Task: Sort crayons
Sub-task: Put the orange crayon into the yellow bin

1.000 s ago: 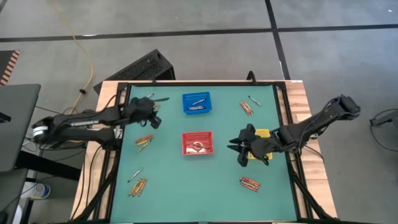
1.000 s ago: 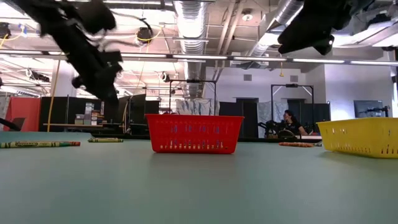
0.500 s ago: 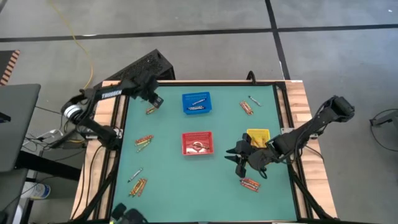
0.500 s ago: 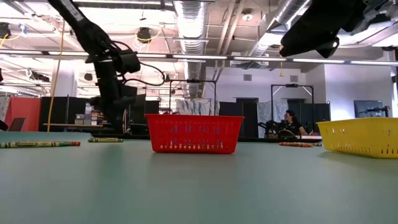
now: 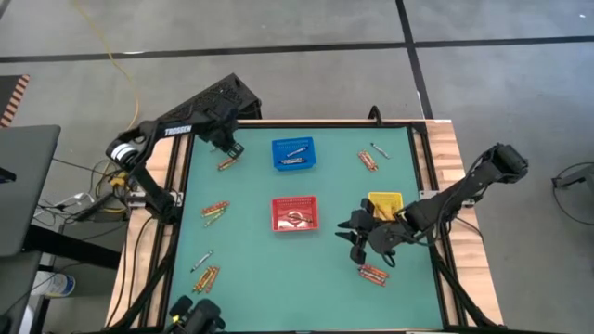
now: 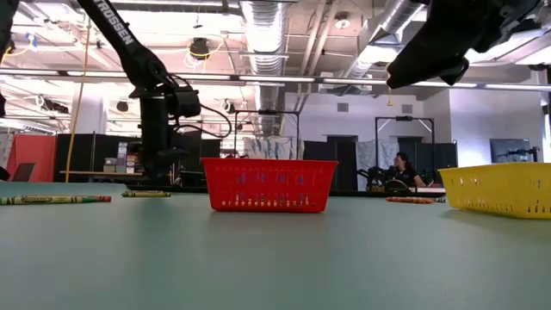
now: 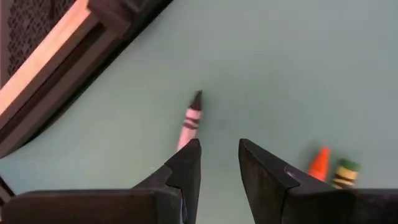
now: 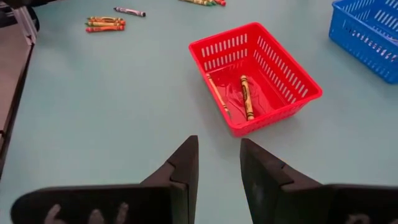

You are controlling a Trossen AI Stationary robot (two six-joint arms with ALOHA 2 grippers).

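Crayons lie in small groups on the green table: by the left gripper, at the left, near left, far right and near right. My left gripper is open and points down at the far left corner. In the left wrist view a grey crayon lies just beyond one fingertip, with an orange crayon tip and a green one to the side. My right gripper is open and empty above the table, between the red basket and the near-right crayons. My left gripper has one fingertip in front of the grey crayon's near end, which it hides. I cannot tell whether it touches the crayon. The fingers point down from above, and the crayon lies flat on the table.
A blue basket stands at the far middle and a yellow basket behind my right gripper. The red basket holds two crayons. The table's raised dark rim runs close by my left gripper. A person sits far off in the room.
My left arm has swung from over the table's left part toward the far edge, and its gripper has turned to point down at the far left corner. My right gripper has gone a little toward the near edge, away from the yellow basket, then kept still.
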